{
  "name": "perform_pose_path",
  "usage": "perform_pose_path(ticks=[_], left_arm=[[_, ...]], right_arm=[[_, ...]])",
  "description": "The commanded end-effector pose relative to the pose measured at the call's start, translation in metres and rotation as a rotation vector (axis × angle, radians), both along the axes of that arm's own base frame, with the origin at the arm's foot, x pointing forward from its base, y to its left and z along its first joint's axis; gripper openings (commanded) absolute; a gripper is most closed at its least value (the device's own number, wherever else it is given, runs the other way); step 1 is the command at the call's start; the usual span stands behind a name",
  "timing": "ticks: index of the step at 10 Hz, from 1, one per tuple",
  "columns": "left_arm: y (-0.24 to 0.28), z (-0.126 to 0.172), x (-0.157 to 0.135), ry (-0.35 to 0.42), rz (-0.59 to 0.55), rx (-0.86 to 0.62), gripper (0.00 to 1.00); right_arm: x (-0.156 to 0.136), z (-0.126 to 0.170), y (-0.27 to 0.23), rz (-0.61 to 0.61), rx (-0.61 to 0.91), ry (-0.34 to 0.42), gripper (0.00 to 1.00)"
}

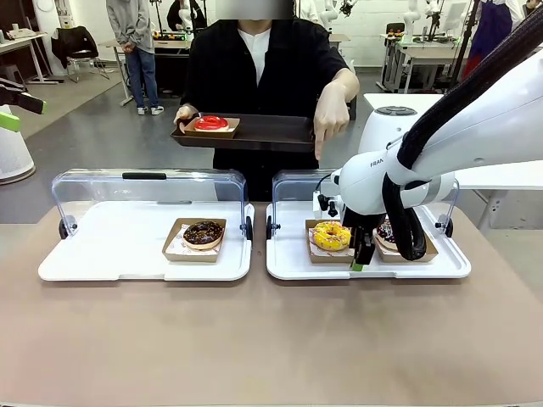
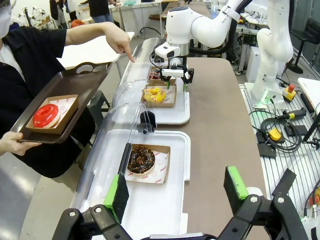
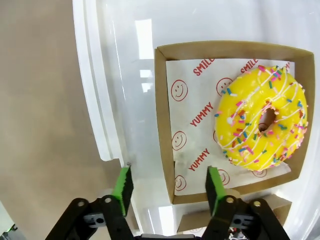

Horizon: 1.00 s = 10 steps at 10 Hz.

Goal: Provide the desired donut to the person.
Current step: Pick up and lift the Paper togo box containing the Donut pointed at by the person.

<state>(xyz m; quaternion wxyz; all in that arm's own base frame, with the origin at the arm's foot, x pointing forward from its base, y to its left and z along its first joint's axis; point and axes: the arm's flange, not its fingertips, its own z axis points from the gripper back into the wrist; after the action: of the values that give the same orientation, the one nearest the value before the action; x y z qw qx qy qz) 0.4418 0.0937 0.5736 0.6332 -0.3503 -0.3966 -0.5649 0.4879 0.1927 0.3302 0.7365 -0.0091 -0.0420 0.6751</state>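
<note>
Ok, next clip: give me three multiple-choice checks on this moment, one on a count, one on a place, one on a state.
1. How many donuts lie on the left white tray?
A. one
B. two
C. three

2. Where is the red donut?
A. on the left white tray
B. on the brown tray that the person holds
C. on the bare table

3. How is the left tool?
A. shut on a donut
B. shut on a box
C. open, holding nothing

Key:
1 A: a single chocolate donut sits there.
2 B: it rests on that held tray.
3 C: in the left wrist view its jaws stand wide apart with nothing between them.
</note>
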Motion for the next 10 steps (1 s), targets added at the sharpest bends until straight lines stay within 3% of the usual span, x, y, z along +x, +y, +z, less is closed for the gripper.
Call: perform_pose_path(ticks=[1, 2, 10], left_arm=[[0.0006, 0.0003, -0.0012, -0.005, 0.002, -0.008, 1.00], [0.0006, 0.0003, -0.0012, -0.005, 0.002, -0.008, 1.00], [0.0006, 0.0003, -0.0012, -0.005, 0.002, -0.008, 1.00]], right_arm=[[0.0034, -0.0025, -0.0019, 0.019, -0.005, -0.020, 0.36], [0.0033, -0.0025, -0.0019, 0.018, -0.004, -0.018, 0.00], [0.0010, 0.0019, -0.0007, 0.019, -0.020, -0.024, 0.00]])
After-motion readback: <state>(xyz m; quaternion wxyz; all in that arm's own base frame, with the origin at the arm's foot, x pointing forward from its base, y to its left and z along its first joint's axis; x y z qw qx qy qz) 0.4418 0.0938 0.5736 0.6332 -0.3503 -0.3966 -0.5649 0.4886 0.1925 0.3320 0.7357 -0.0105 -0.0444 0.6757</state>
